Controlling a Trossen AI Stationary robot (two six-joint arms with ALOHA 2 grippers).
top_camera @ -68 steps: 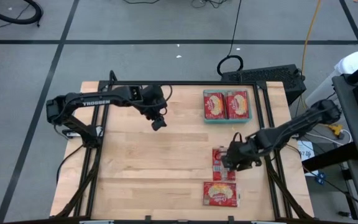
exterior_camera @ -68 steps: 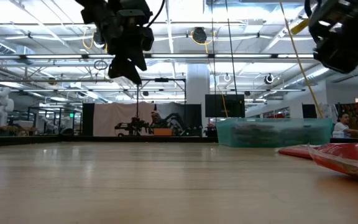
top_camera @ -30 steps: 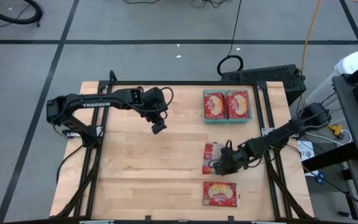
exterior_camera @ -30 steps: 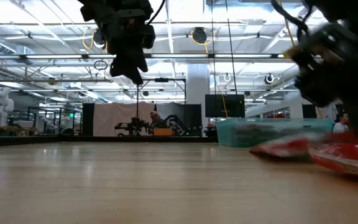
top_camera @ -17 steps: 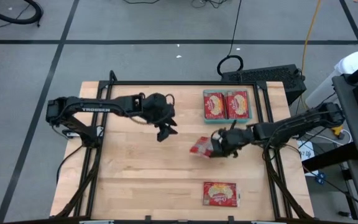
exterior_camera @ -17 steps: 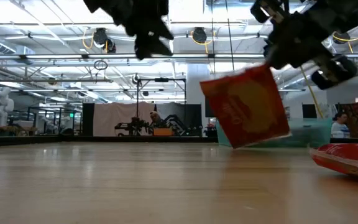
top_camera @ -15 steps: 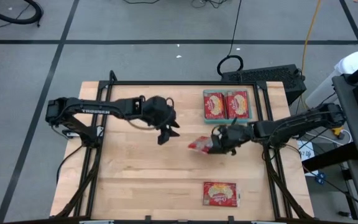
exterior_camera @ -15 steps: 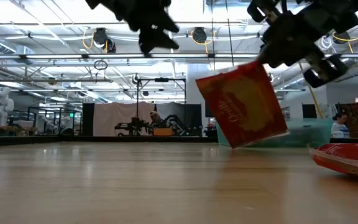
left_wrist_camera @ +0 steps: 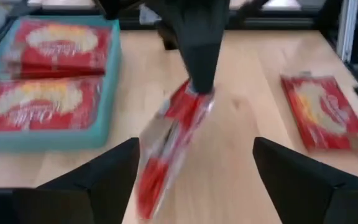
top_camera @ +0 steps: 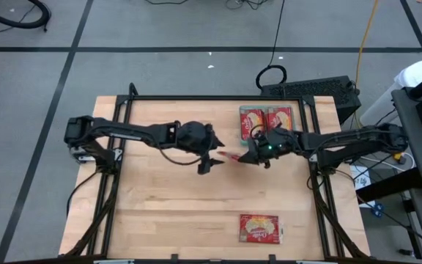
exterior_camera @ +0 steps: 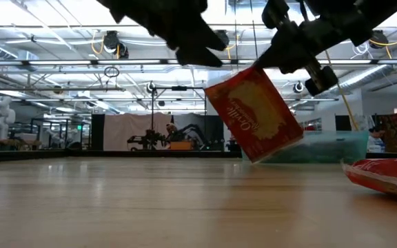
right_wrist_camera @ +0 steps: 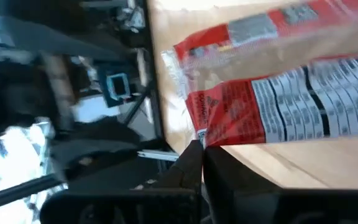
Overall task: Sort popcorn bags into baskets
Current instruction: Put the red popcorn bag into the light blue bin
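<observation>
Two popcorn bags already lie in the teal basket [top_camera: 244, 141] at the tabletop's far edge, a third hangs mid-tabletop [exterior_camera: 253, 114] clamped in the right end effector [top_camera: 253, 157] facing the left end effector's [top_camera: 212, 160] spread fingers, and a fourth bag [top_camera: 259, 228] waits near the front edge.

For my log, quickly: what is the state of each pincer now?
Left pincer: open, empty, facing the hanging bag.
Right pincer: closed on a popcorn bag, held above the table.
</observation>
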